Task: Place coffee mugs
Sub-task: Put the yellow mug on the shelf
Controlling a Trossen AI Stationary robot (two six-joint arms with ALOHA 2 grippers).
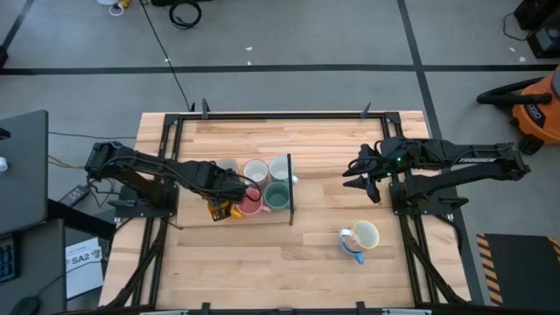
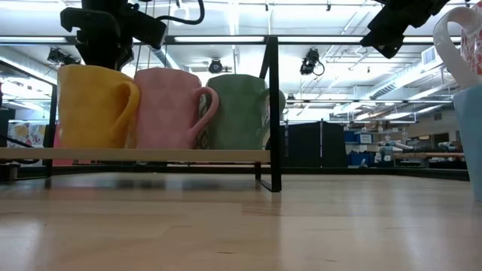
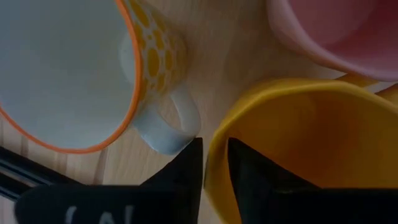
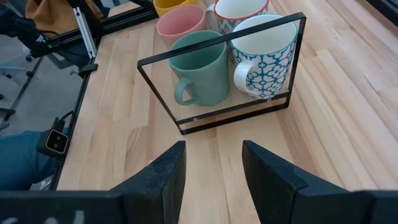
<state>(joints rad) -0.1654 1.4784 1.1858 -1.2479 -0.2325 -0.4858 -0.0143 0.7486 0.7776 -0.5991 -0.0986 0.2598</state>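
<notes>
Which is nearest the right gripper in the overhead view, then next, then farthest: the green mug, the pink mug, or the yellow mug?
Measured from the right gripper:
1. Green mug, at the rack's right end.
2. Pink mug, beside the green one.
3. Yellow mug, farthest left, under the left gripper.

Low view: yellow mug (image 2: 96, 107), pink mug (image 2: 170, 109), green mug (image 2: 238, 111) in a row on a black-framed wooden rack (image 2: 135, 155). Left gripper (image 2: 105, 34) above the yellow mug. Blue mug (image 2: 470, 139) at right edge.

Mugs (image 1: 262, 185) crowded the black rack (image 1: 290, 188); bare table (image 1: 332, 197) lay open at its three o'clock, toward two loose mugs (image 1: 359, 238).
</notes>
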